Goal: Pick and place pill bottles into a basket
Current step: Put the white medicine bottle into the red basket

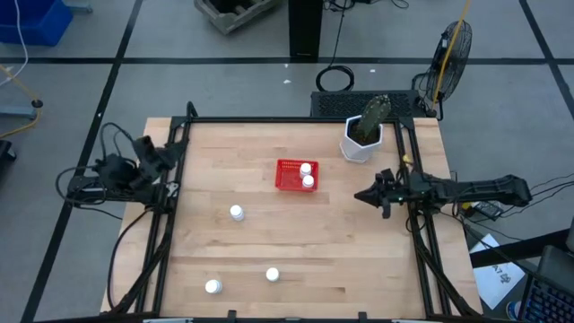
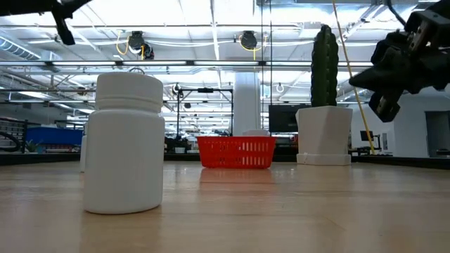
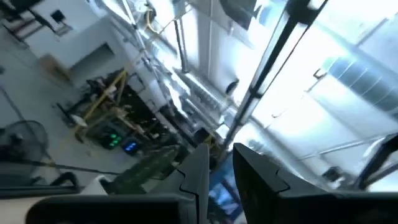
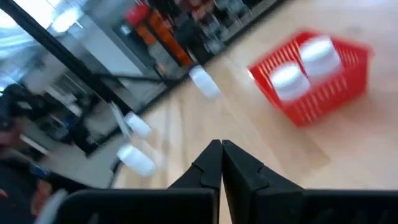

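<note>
We count two pill bottles (image 1: pixel 307 174) in the basket (image 1: pixel 289 176), three apparently left on the surface (image 1: pixel 359 251); the right end effector looks pressed together, the left partly open, both empty.

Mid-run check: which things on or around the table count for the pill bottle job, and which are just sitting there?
Part of the job:
- small red plastic mesh basket, two white pill bottles inside
- three loose white capped pill bottles on the wood
- right gripper, fingers shut
- left gripper, at the table's left edge

Just lying about:
- white planter pot with green cactus
- floor fan
</note>
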`<state>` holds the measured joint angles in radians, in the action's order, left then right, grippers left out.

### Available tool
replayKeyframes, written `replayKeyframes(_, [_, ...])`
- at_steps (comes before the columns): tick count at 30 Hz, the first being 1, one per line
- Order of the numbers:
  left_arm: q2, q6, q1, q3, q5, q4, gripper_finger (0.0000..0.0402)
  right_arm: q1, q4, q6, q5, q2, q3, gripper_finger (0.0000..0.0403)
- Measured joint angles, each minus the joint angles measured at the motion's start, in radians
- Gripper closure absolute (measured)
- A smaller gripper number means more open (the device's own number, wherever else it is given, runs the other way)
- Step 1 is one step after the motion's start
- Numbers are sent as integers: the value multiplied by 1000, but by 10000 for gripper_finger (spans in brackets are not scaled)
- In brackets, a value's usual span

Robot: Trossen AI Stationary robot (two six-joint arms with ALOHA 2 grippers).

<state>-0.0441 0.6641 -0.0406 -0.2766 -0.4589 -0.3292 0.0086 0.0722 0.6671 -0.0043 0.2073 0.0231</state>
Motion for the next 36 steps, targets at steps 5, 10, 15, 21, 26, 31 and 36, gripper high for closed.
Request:
replayKeyframes(5, [-51, -52, 13, -5, -86, -121, 325, 0, -14, -1, 3, 4, -2, 399])
replayKeyframes(10, [-256, -63, 4, -116, 36, -107, 325, 0, -9, 1, 2, 4, -2, 399])
replayKeyframes(15, [-544, -109, -5, -417, 138, 232, 296, 0, -11, 1, 3, 3, -3, 399])
replayKeyframes(21, [-827, -87, -5, -867, 178, 938, 203, 0, -12, 1, 3, 3, -3, 399])
replayKeyframes(26, [-1037, -78, -24, -1130, 225, 1382, 125, 0, -12, 1, 3, 3, -3, 399])
replayKeyframes(31, [-1189, -35, -45, -1178, 241, 1599, 73, 0, -12, 1, 3, 3, -4, 399])
replayKeyframes(36, [-1289, 26, -44, -1170, 318, 1604, 70, 0, -12, 1, 3, 3, -4, 399])
